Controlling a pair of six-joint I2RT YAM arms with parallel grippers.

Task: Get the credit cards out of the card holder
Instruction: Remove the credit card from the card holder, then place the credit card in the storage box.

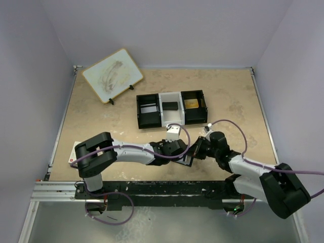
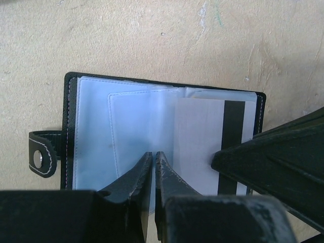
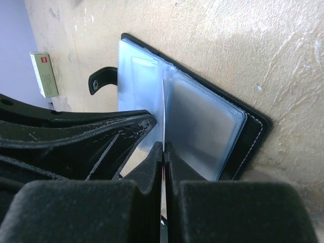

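Clutter stands well apart from the work: a white wood-framed board on a stand (image 1: 112,75) at the far left, and a small white-and-red box (image 3: 44,74) by the left arm. A black-and-white three-compartment tray (image 1: 147,124) lies just beyond both grippers, with a dark flat piece in its white middle bay. The small black bifold card holder (image 2: 93,142) lies open on the beige table (image 2: 152,35), near the front edge, pale-blue sleeves up. The left gripper (image 2: 153,161), jaws almost together, has its tips on the sleeves; whether it pinches a leaf is unclear. The right gripper (image 3: 163,149) is clamped on the pale grey, black-striped card (image 2: 202,131), which lies over the holder's half away from the strap. Bare tabletop shows beyond the holder.
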